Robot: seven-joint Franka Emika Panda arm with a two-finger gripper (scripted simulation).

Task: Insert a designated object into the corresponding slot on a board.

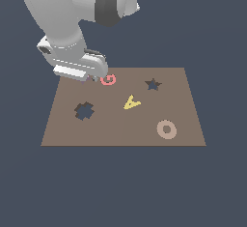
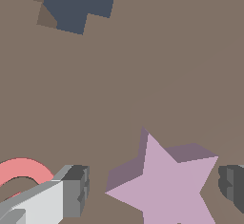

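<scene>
The pale purple-pink star point(image 2: 167, 187) lies flat on the brown board point(image 2: 143, 66) between my gripper's fingers. My gripper point(image 2: 152, 189) is open and straddles the star; one finger point(image 2: 74, 192) stands a little off it, and the other point(image 2: 232, 185) is very close to a star point. In the exterior view the gripper point(image 1: 94, 78) is down at the board's point(image 1: 120, 129) far corner on the exterior view's left, and it hides the star. The star-shaped slot point(image 1: 153, 84) is at the far side, toward the exterior view's right.
A red-pink letter G point(image 1: 109, 80) lies right beside the gripper and also shows in the wrist view point(image 2: 21, 170). A yellow letter A point(image 1: 131, 103) lies mid-board. A tan ring point(image 1: 166, 129) lies near the front right. A cross-shaped hole point(image 1: 84, 110) also shows in the wrist view point(image 2: 76, 4).
</scene>
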